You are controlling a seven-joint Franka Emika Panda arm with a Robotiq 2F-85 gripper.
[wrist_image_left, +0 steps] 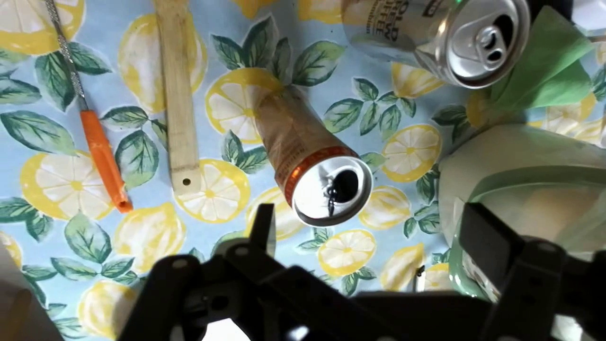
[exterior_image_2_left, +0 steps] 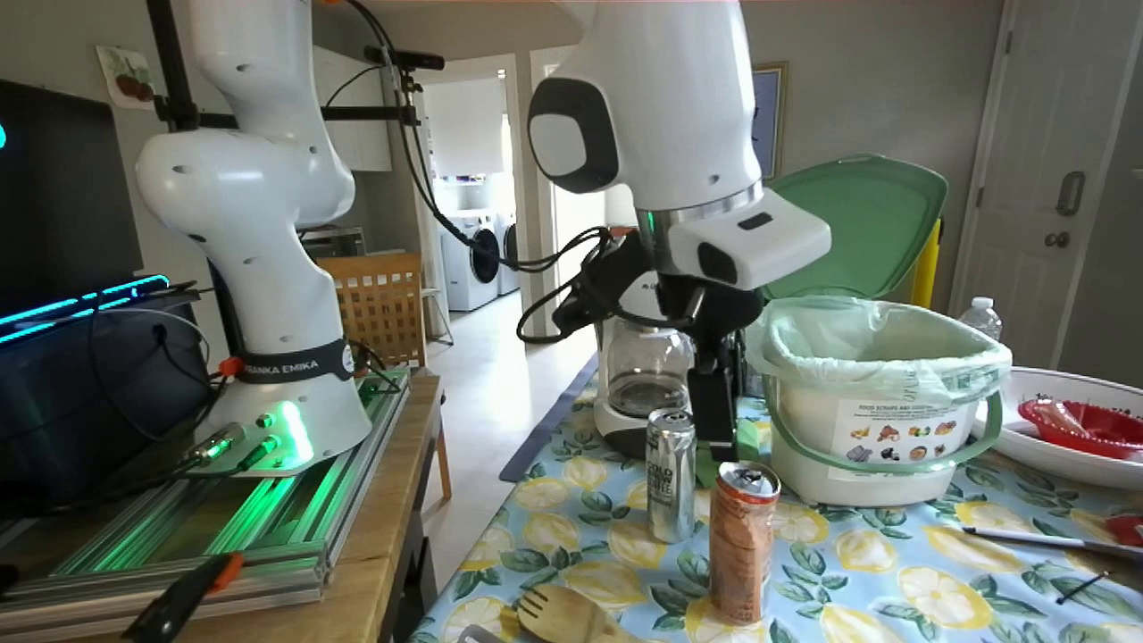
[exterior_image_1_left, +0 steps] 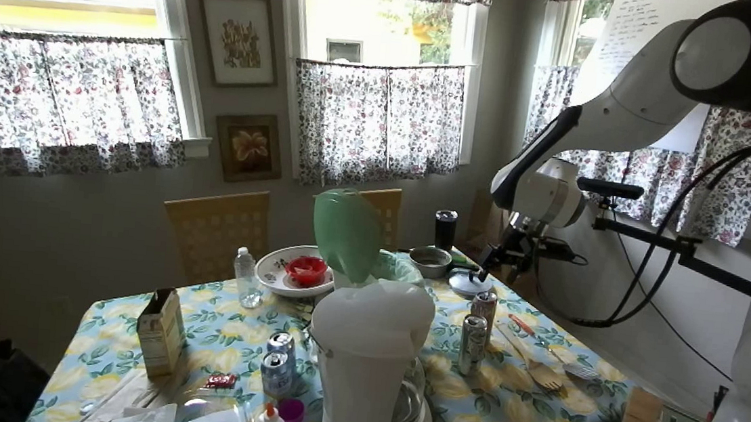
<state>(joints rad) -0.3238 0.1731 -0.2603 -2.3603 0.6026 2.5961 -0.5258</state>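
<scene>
Black gripper point(wrist_image_left: 368, 213) hovers near white bin point(exterior_image_2_left: 808, 411); jaws spread wide, nothing held. Nearest it: orange can point(wrist_image_left: 303, 137), near bin too, upright on own base, so needs no prop. Silver can point(exterior_image_2_left: 671, 478) likewise, also near bin. Liner point(exterior_image_2_left: 866, 371) hangs folded over bin's rim, presumably against slipping. Green lid point(exterior_image_2_left: 862, 223) tips back off bin, baring its mouth. Wooden fork point(exterior_image_2_left: 567, 614) lies flat, farther from bin.

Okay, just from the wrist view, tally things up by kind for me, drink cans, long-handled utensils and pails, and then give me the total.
Drink cans: 2 (orange can, silver can)
Long-handled utensils: 2 (orange-handled utensil, wooden utensil)
Pails: 1 (green-trimmed pail)
Total: 5
</scene>
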